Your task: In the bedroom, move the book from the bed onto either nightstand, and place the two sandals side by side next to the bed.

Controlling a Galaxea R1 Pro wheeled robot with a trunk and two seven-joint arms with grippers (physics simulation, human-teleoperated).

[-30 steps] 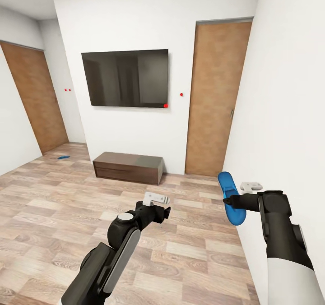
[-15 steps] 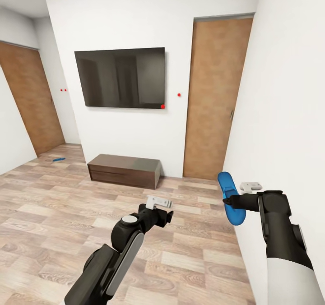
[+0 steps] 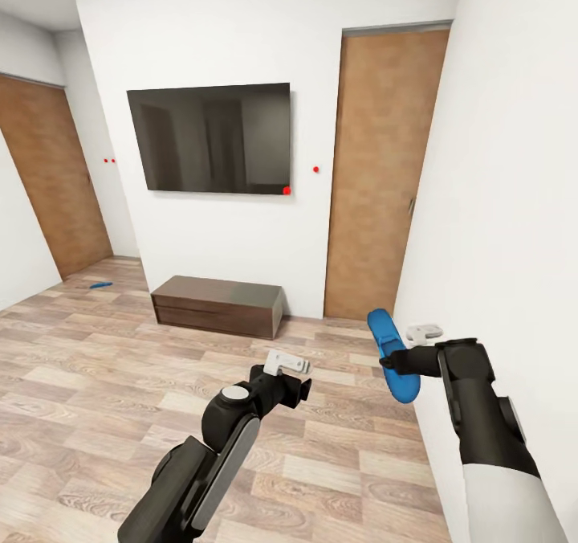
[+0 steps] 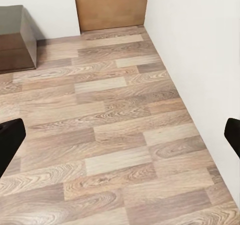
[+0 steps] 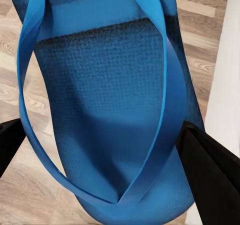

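Two tools show in the head view: the right tool is clamped on a blue sandal, which hangs on edge near the white wall; the right wrist view shows its dark fingers at the strap on the left and the sole's edge on the right. The left tool holds nothing, its fingers spread wide over the wooden floor. Far off, by the left door, the second sandal lies flat on the floor, beyond the low cabinet under the television.

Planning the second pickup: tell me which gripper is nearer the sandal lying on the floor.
Left. The left gripper is mid-room, far from the floor sandal; the right gripper, farther still, grips the other sandal.
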